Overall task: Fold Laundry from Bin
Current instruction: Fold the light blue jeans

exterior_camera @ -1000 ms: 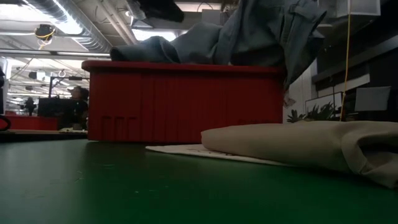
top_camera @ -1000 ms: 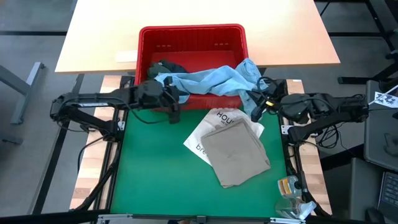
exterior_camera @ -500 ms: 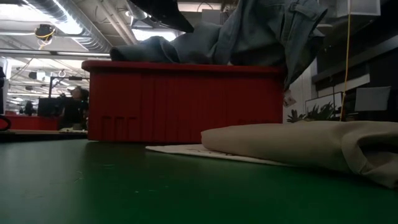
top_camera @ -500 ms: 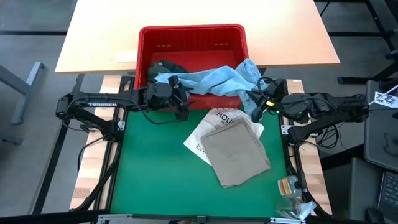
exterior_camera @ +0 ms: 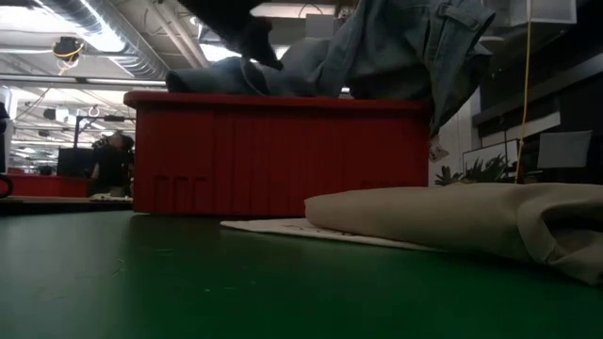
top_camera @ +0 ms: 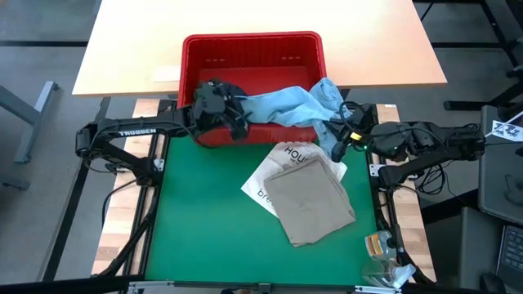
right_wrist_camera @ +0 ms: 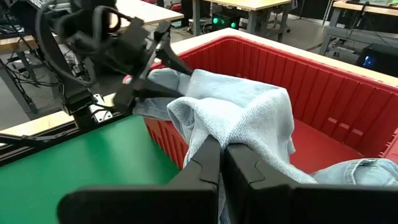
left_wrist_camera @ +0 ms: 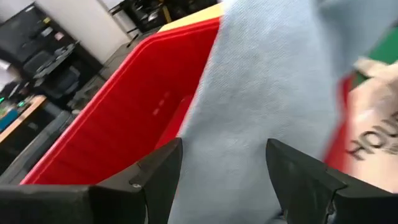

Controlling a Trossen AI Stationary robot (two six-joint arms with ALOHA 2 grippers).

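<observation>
Blue shirt (top_camera: 282, 106) draped over bin rim (top_camera: 245, 135)

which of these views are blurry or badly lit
Left wrist view: light blue shirt and red bin smeared soft. Low view: backlit by ceiling lights, bin wall and khaki garment dim. High view: evenly lit, sharp. Right wrist view: clear.

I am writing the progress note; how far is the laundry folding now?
Done: one beige garment lies folded on the white tote bag. In hand: the right gripper pinches the light blue shirt draped over the red bin; the left gripper is open beside it. Left: that shirt, plus dark clothes inside.
</observation>
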